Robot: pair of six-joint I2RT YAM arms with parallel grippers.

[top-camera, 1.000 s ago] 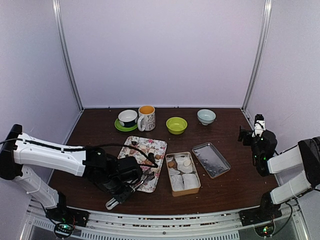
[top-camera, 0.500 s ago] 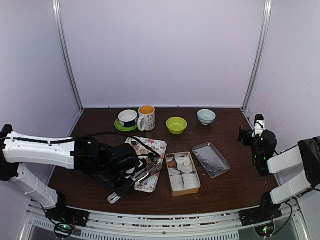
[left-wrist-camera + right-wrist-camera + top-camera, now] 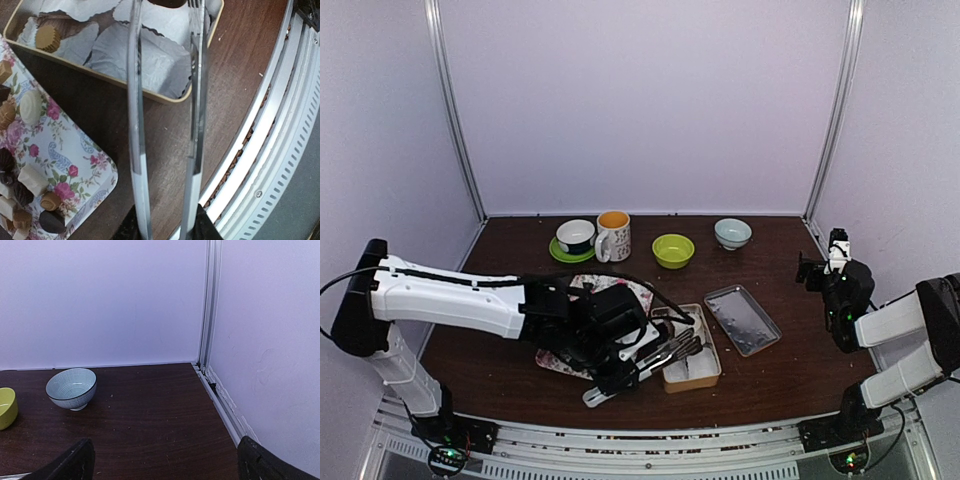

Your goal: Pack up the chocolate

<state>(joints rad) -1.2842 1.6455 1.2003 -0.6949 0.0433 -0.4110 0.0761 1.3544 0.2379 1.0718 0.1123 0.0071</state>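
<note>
**Tongs swing from the flowered tray to the tin**

Since a second ago the left arm has swept rightward off the flowered tray [image 3: 85, 160], and its tongs [image 3: 135, 125] now reach over the tan tin [image 3: 695, 384]. The right arm has not moved.

The left claw [image 3: 166, 227] pinches the handle end of the tongs, one finger against each metal blade. The blades run nearly side by side with a narrow gap between them. At the top edge of the wrist view a dark chocolate [image 3: 167, 3] sits between the tips, above the white paper cups [image 3: 145, 60] that line the tin. Only its lower edge shows, so I cannot tell its shape.

A light brown chocolate [image 3: 44, 36] already lies in a paper cup at the tin's far end. The other chocolates [image 3: 31, 106], cream, tan and dark, lie scattered on the flowered tray just left of the tin. The tray and tin sit close together, with a strip of bare worktop [image 3: 125, 145] between them.

A shallow metal tray [image 3: 742, 318] lies just right of the tin. Along the back stand a cup on a green saucer [image 3: 575, 237], a flowered mug [image 3: 613, 235], a yellow-green bowl [image 3: 5, 407] and a blue-and-white bowl [image 3: 71, 387].

The right claw [image 3: 167, 460] is spread wide and holds nothing, raised at the right side of the worktop, well apart from the tin.
</note>
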